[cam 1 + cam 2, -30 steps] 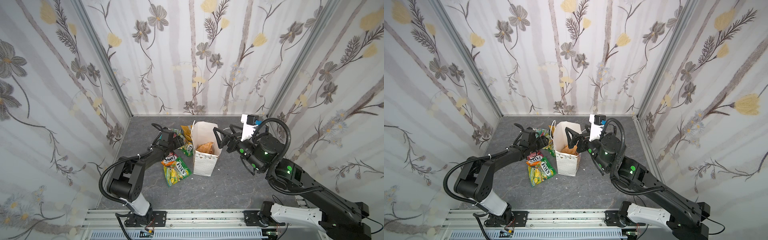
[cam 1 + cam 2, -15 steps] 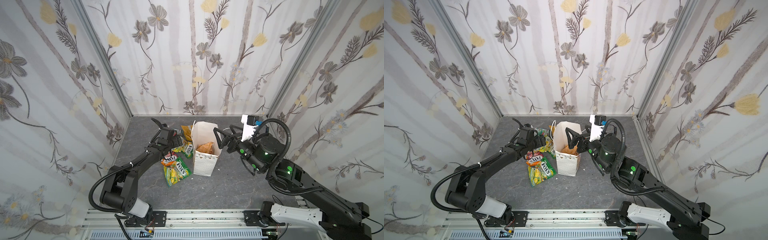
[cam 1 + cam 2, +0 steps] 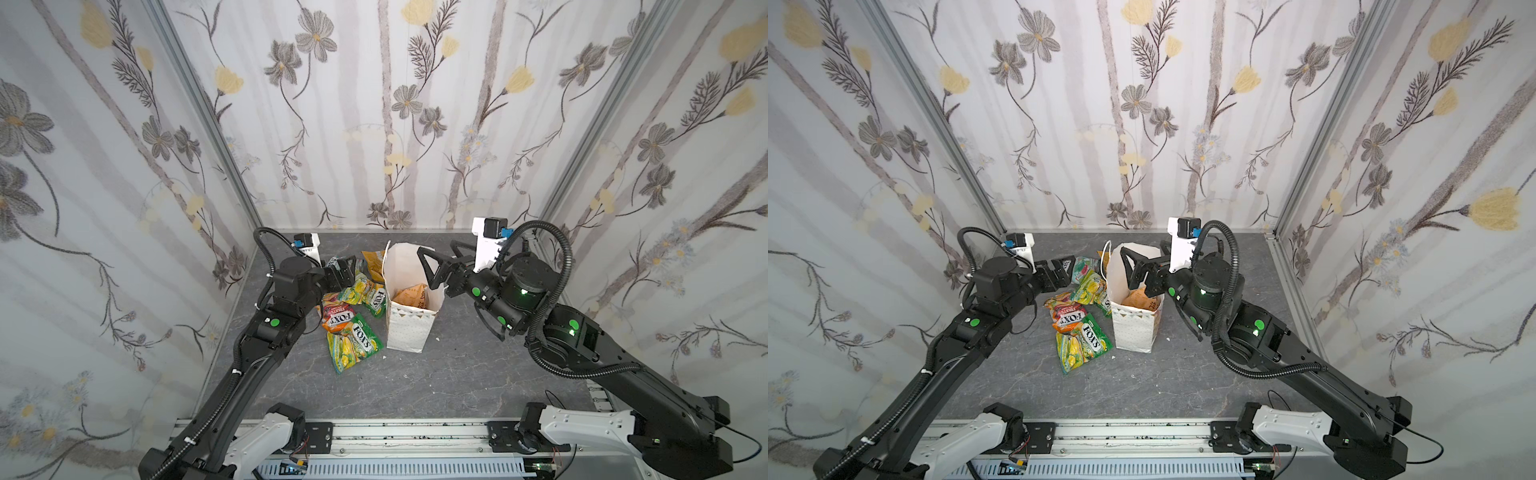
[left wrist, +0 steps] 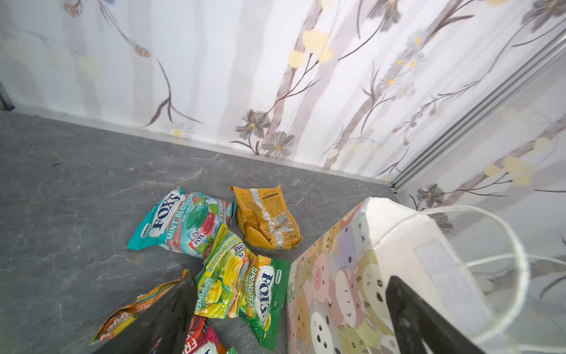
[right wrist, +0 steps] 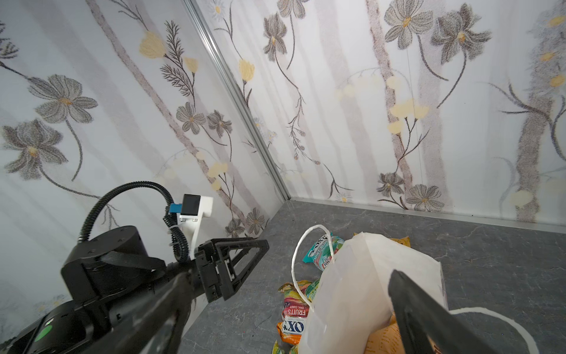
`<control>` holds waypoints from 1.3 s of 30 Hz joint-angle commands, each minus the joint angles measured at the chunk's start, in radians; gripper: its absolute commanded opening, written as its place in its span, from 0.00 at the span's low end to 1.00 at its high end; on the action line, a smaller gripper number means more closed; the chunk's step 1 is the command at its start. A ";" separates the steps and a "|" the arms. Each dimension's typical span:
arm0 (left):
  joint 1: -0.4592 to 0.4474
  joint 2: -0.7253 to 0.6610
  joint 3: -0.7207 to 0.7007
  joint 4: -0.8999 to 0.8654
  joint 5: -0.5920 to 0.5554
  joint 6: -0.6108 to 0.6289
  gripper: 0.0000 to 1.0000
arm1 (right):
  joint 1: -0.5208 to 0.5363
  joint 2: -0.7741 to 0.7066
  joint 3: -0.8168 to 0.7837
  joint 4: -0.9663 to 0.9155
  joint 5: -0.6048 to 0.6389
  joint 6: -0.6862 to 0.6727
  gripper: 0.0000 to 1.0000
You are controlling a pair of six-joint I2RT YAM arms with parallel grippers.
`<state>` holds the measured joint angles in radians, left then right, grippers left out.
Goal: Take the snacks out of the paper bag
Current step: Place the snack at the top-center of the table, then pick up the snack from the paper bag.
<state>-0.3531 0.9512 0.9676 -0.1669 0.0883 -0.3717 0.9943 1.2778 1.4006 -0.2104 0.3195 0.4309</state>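
The white paper bag [image 3: 405,328] [image 3: 1136,332] stands upright mid-table, with an orange-tan pouch [image 3: 410,294] inside it. Several snacks lie left of it: two green-yellow FOX'S packets [image 3: 353,343] [image 4: 242,282], a red-orange one [image 3: 336,316], a teal-pink one [image 4: 186,223] and a yellow-orange chip bag [image 4: 266,220]. My left gripper [image 3: 347,270] [image 4: 291,318] hangs open and empty just above the pile, beside the bag's cartoon-printed side [image 4: 337,291]. My right gripper [image 3: 442,259] [image 5: 284,325] is open and empty at the bag's rim, one finger [image 5: 410,306] over its mouth.
Flowered walls close in the grey table [image 3: 415,386] on three sides. The bag's white cord handles [image 5: 298,257] stick up. A metal rail [image 3: 395,432] runs along the front edge. Bare table lies in front of and right of the bag.
My left gripper has opened wider and lifted a little off the snack pile as the left arm rose. The right arm has shifted slightly; the bag has not moved.
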 commanded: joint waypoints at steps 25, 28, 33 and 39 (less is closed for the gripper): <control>-0.268 -0.122 0.298 -0.400 0.163 0.362 1.00 | -0.159 0.311 0.194 -0.342 -0.282 0.164 0.74; -0.289 -0.115 0.311 -0.416 0.143 0.372 1.00 | -0.158 0.365 0.208 -0.359 -0.305 0.164 0.71; -0.313 -0.112 0.328 -0.441 0.114 0.395 1.00 | -0.158 0.446 0.257 -0.427 -0.304 0.162 0.69; -0.316 -0.118 0.331 -0.466 0.078 0.413 1.00 | -0.158 0.508 0.266 -0.456 -0.303 0.151 0.67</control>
<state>-0.6670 0.8345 1.2900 -0.6186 0.1905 0.0204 0.8364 1.7653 1.6562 -0.6411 0.0208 0.5831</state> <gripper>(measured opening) 0.997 0.676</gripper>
